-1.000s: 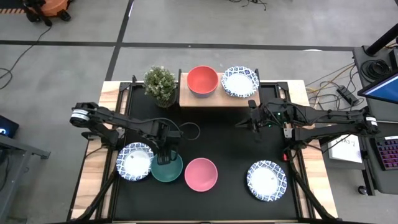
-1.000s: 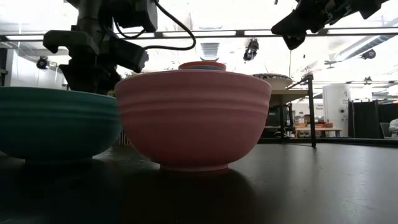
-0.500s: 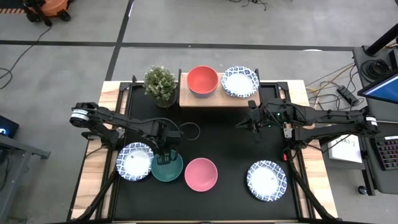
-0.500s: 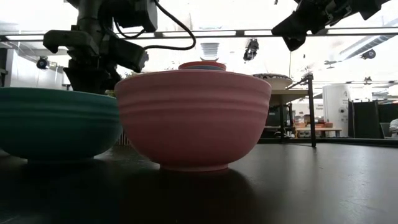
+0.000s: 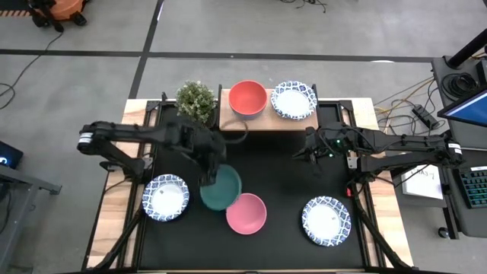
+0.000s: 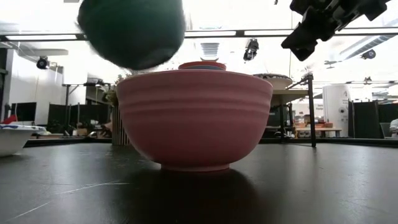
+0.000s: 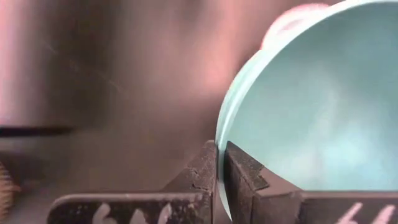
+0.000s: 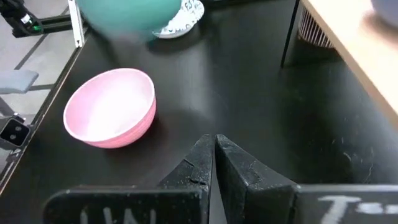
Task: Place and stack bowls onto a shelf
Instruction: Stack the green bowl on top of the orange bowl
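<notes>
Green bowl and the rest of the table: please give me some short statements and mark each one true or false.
1. The left claw holds the green bowl by its rim, off the table. True.
2. The pink bowl is on the shelf. False: it stands on the black table.
3. The shelf carries a red bowl and a white patterned plate. True.
4. The right claw grips a bowl. False: it is shut on nothing, above the table.
5. The plant stands on the shelf. False: it stands beside it.
</notes>
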